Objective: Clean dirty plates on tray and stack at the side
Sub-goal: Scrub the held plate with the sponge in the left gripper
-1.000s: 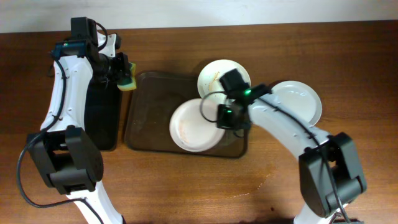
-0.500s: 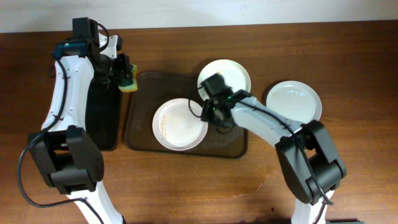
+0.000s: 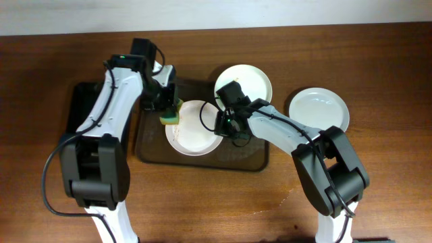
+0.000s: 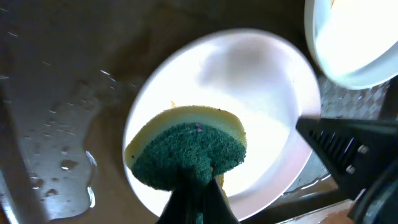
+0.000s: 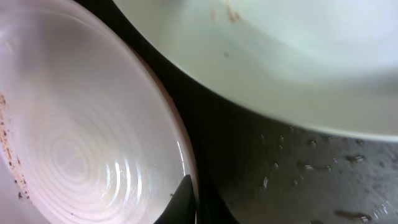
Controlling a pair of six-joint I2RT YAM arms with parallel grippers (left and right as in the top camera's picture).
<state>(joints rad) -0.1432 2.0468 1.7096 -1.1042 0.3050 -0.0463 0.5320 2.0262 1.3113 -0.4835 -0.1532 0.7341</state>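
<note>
A dirty plate [image 3: 196,128] lies in the brown tray [image 3: 150,138]. My left gripper [image 3: 169,115] is shut on a green-and-yellow sponge [image 4: 186,146], which hovers above that plate's [image 4: 249,81] left part. My right gripper [image 3: 221,125] is shut on the plate's right rim [image 5: 93,143]; brown specks show at its edge. A second dirty plate [image 3: 244,81] with brown streaks sits at the tray's far right corner, also in the right wrist view [image 5: 298,56]. A third plate [image 3: 319,110] lies on the table to the right of the tray.
A narrow glossy black tray [image 3: 79,111] lies left of the brown tray. Water drops lie on the brown tray's floor [image 4: 56,137]. The wooden table [image 3: 378,61] extends around both trays.
My left arm swung right from over the black tray and brought the sponge over the plate. The plate has shifted left in the tray with my right gripper on its rim.
</note>
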